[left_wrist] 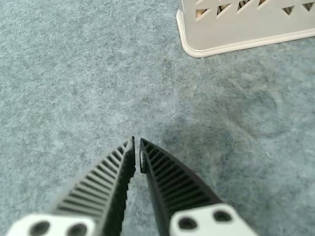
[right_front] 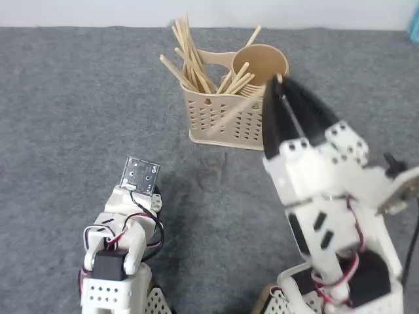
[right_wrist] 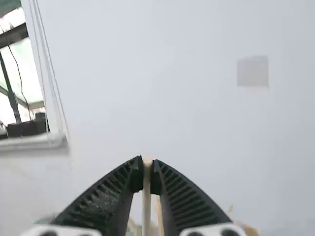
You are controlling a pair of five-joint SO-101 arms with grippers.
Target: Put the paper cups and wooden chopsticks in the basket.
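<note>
At the back of the grey mat (right_front: 78, 98), seen from above, stands the basket (right_front: 226, 121). It holds a bundle of chopsticks (right_front: 193, 59) leaning out over its rim and a paper cup (right_front: 265, 62) upright in the corner nearest the right arm. The right gripper (right_front: 278, 82) is raised beside that corner, its black fingertips close to the cup's rim and drawn near each other. A faint, blurred pale streak slants from the tips across the basket's front, and I cannot tell what it is from this view. The left arm (right_front: 124, 235) sits low at the near edge, well apart from the basket, with bare mat between them.

From the left wrist, the left gripper (left_wrist: 137, 143) hangs over the mat (left_wrist: 74, 64) with its ribbed fingers pressed almost tip to tip. Nothing is between them. A lower corner of the basket (left_wrist: 236, 34) rests on the mat some way ahead of it.

From the right wrist, the right gripper (right_wrist: 147, 164) points up at a pale wall (right_wrist: 197, 123) with a window (right_wrist: 19, 73) to one side. Its fingers are clenched on a single chopstick (right_wrist: 146, 196), which runs lengthwise between them, its end just clear of the tips. The ends of other pale sticks show behind the fingers, too small to tell more.
</note>
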